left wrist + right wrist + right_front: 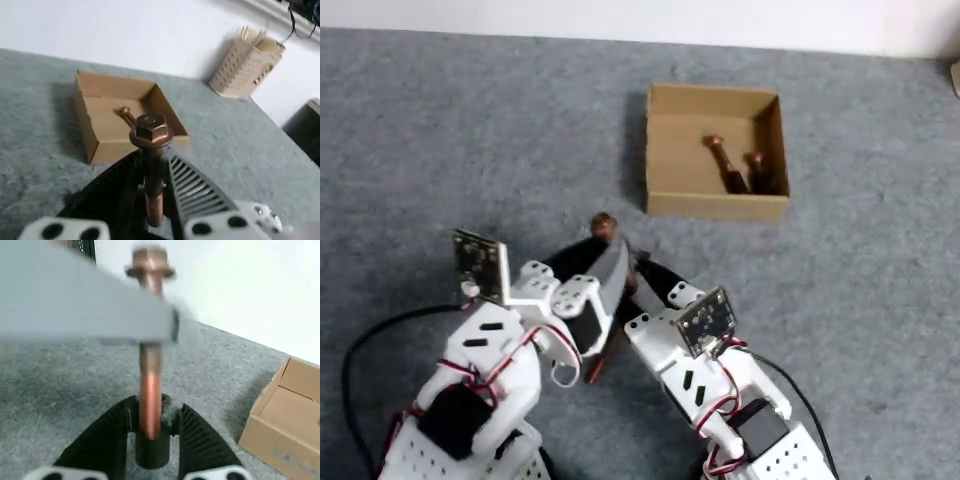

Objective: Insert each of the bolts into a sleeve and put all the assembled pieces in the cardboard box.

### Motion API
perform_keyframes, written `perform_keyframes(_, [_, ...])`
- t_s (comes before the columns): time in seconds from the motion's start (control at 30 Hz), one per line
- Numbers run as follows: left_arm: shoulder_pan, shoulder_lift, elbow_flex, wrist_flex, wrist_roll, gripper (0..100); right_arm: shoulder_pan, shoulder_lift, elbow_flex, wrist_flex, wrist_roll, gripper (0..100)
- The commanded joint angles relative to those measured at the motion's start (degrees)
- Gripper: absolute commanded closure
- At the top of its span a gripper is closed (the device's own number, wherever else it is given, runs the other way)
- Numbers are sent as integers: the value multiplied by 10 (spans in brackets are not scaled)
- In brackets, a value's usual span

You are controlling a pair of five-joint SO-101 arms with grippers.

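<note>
Bolt (pixel 151 134) upright above mid-worktop, left gripper (pixel 152 185) fingers clamped on its shank — tip inside the dark sleeve (pixel 151 454) pinched by right gripper (pixel 150 437) fingers. Best kept aligned — pressed straight down.

Shank of the bolt (pixel 150 390) behind a blurred grey bar (pixel 85 305), perhaps the other arm; tip inside the sleeve (pixel 151 455).

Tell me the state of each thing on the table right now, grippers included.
bolt: upright, head up, lower end entering the sleeve.
sleeve: held upright, bolt not fully in.
left gripper: shut on the bolt.
right gripper: shut on the sleeve.
cardboard box: open-topped, on the table.
assembled pieces: two, lying in the cardboard box.
</note>
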Motion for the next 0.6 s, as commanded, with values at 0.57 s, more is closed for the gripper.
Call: perform_keyframes(0.57, [-26, -6, -51, -40, -28, 996, -1, -14, 61, 0, -2, 995])
